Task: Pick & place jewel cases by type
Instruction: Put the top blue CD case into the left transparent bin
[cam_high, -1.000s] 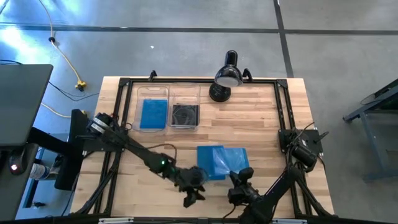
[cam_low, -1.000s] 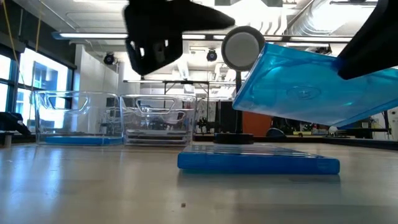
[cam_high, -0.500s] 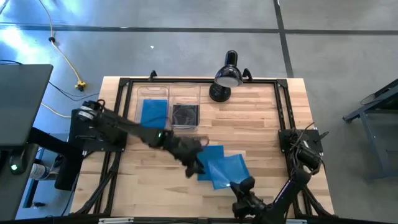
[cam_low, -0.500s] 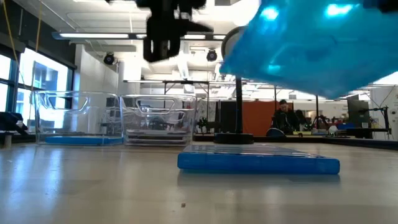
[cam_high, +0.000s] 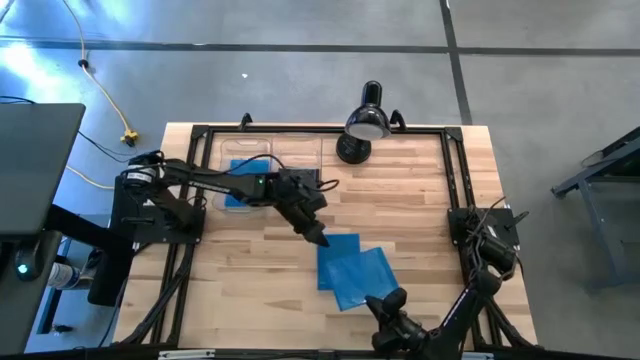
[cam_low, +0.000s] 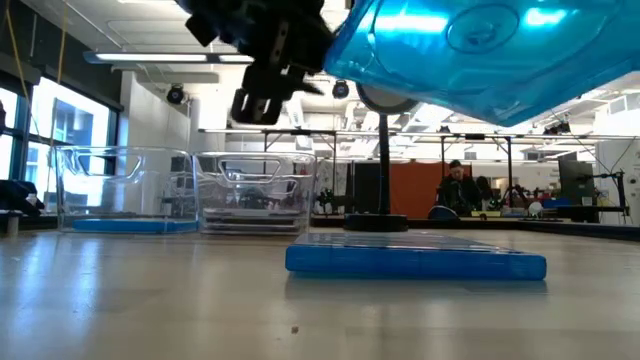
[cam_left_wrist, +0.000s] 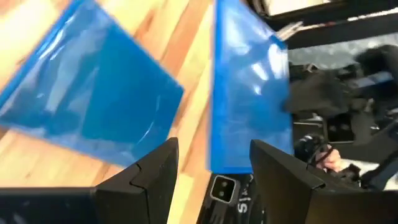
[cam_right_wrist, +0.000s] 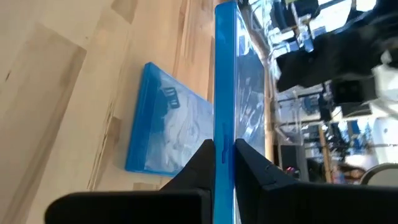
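Wooden counter (cam_high: 400, 190) under a lamp (cam_high: 362, 122), with two clear bins (cam_high: 272, 170) at its far-left corner. The right gripper (cam_right_wrist: 222, 155), fingers clenched on a blue jewel case (cam_right_wrist: 225, 81), lifts it near the front edge above a second blue case (cam_high: 338, 255) lying flat. The left gripper (cam_high: 318, 236) hovers beside, fingers released. Next, probably: carry it to the blue-case bin.

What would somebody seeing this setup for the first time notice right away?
Probably the translucent blue jewel case held in the air near the table's front edge, pinched by one edge in the right end effector. Below it, another blue case lies flat on the wooden table. The left end effector hangs open and empty beside them, toward the two clear bins at the back left.
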